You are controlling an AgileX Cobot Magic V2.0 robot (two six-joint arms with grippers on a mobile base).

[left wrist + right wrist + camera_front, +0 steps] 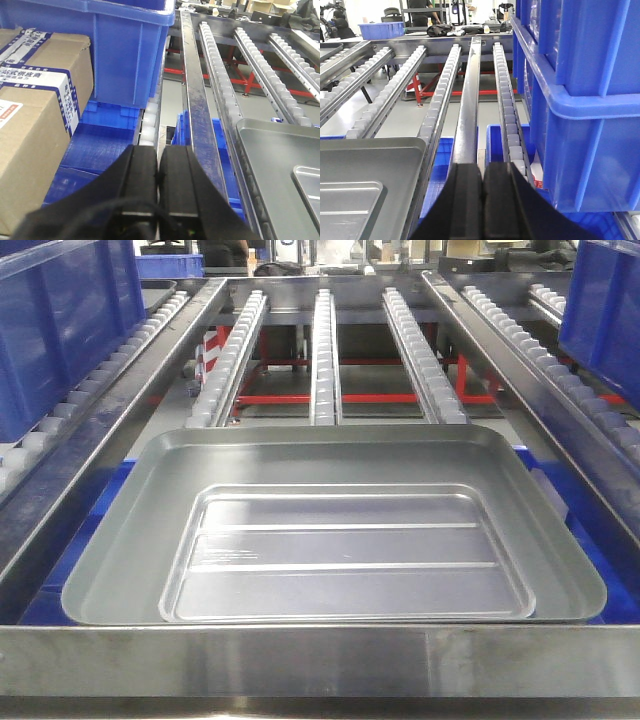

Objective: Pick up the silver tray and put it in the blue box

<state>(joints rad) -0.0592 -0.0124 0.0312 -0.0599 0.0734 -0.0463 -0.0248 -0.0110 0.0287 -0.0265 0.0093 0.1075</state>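
Observation:
The silver tray point(330, 530) lies flat in the middle lane, its recessed panel and two ribs facing up. Blue plastic that I take for the blue box point(565, 495) shows just past its left and right edges, below it. Whether the tray rests inside or on the rim I cannot tell. The left wrist view has the tray point(280, 170) to the right of my left gripper point(158, 150), which is shut and empty. The right wrist view has the tray point(365, 170) to the left of my right gripper point(483, 169), also shut and empty. Neither gripper touches the tray.
Tall blue crates stand on the roller lanes at the left point(60, 320) and right point(600, 310). Cardboard boxes point(35, 115) sit left of the left crate. Roller rails point(325, 350) run away behind the tray. A steel bar point(320, 660) crosses the front.

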